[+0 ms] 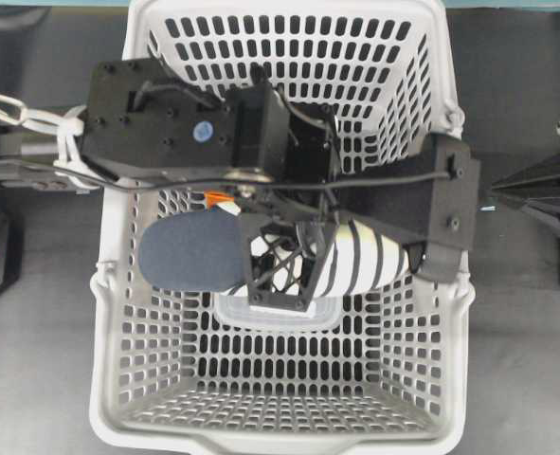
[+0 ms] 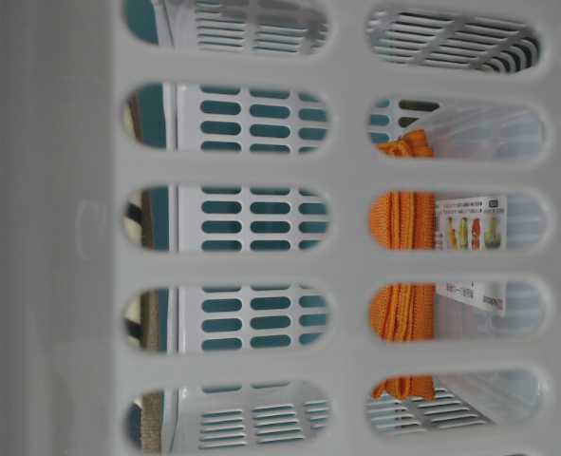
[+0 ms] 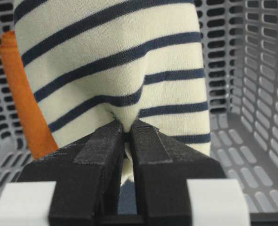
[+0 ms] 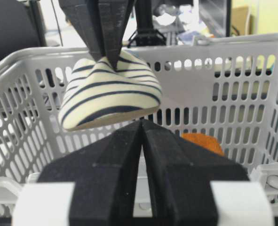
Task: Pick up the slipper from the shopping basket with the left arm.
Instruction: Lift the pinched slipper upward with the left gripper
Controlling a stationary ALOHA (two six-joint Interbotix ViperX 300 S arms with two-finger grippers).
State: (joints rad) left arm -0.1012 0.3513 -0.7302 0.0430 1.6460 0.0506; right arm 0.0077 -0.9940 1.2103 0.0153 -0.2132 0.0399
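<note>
The slipper [image 1: 355, 258], navy-toed and cream with navy stripes, hangs level above the floor of the grey shopping basket [image 1: 109, 379]. The left arm reaches over the basket, and its gripper [image 1: 281, 265] is shut on the slipper's middle. In the left wrist view the left gripper [image 3: 128, 128] pinches a fold of the striped fabric [image 3: 115, 61]. From the right wrist view the slipper [image 4: 110, 96] dangles from the black fingers [image 4: 101, 28] at about the height of the basket's rim [image 4: 251, 41]. The right gripper [image 4: 142, 123] is shut and empty, outside the basket's right wall.
A folded orange cloth [image 1: 218, 199] lies in the basket beneath the arm, also seen as the orange cloth [image 2: 403, 228] through the slots. A clear plastic pack [image 1: 280, 313] sits on the basket floor. The right gripper [image 1: 507, 190] is held well above the dark table, right of the basket.
</note>
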